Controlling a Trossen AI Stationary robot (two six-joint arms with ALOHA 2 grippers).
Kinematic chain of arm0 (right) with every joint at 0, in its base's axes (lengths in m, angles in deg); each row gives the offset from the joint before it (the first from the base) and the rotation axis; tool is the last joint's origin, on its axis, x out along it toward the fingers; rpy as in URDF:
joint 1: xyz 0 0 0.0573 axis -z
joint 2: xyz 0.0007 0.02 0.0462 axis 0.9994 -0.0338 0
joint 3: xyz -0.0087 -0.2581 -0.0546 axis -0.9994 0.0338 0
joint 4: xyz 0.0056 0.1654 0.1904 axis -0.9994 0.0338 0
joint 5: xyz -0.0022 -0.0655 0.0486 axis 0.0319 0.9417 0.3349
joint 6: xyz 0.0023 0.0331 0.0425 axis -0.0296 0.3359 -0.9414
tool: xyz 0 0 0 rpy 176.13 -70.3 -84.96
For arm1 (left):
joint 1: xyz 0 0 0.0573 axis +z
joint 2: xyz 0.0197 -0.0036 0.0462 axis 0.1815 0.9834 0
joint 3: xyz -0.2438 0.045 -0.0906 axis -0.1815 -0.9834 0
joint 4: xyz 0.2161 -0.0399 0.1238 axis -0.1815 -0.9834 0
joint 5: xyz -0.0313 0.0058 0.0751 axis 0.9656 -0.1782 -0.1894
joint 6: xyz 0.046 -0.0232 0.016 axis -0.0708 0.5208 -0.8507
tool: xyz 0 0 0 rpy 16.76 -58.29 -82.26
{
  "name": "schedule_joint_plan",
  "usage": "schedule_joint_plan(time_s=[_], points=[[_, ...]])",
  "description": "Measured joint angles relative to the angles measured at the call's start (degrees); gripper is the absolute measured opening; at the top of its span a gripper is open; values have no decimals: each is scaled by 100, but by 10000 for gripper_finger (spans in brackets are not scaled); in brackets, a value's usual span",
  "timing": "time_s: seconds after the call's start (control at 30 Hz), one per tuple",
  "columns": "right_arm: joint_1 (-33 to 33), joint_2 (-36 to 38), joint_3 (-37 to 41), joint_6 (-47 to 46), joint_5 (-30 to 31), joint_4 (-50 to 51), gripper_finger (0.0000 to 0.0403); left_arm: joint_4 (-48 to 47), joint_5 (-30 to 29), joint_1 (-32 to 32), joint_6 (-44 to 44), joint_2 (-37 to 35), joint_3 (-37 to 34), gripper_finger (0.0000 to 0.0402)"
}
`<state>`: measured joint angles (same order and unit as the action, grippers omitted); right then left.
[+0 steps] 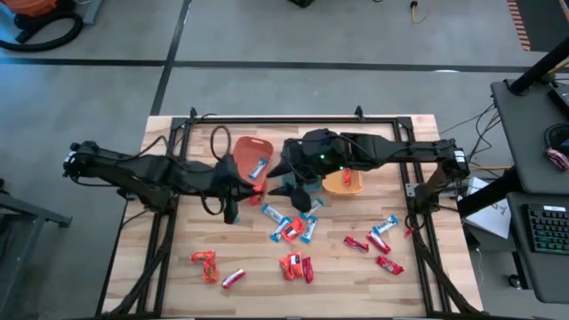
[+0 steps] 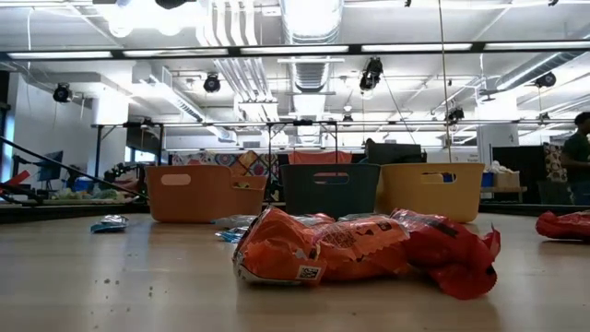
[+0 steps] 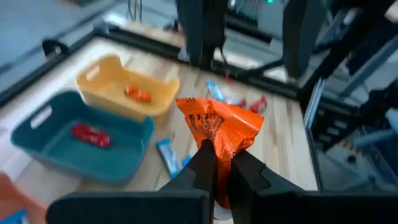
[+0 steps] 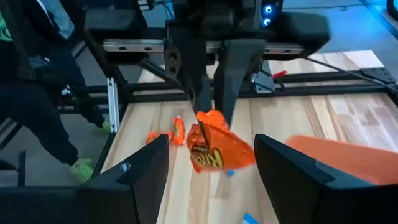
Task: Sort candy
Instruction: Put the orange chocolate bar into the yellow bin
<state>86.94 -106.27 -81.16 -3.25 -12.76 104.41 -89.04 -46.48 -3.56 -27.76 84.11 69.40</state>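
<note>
Left gripper clenches an orange candy at frame centre; right gripper gapes; apparently few sorted, most candies remain.

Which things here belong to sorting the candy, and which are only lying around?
Job:
- orange candy held in the shut left gripper
- loose candies on the table
- orange bin, teal bin, yellow bin
- right gripper, open, facing the held candy

Lying around:
- keyboard
- cables on the floor
</note>
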Motion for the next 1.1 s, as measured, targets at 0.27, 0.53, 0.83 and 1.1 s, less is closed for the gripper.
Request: schedule_joint_plan(time_s=[0.27, 0.53, 0.83, 1.1], points=[[0, -192, 5, 7, 1, -156, 220, 212, 13, -2, -3, 51, -11, 3], [2, -293, 5, -34, -289, -164, 146, 421, 257, -2, -86, 197, -13, 3], [2, -299, 5, -35, -502, -163, 17, 419, 260, -2, -40, 200, -13, 7], [5, -256, 5, -67, -506, 230, 13, 292, 231, 4, 46, 188, -15, 79]])
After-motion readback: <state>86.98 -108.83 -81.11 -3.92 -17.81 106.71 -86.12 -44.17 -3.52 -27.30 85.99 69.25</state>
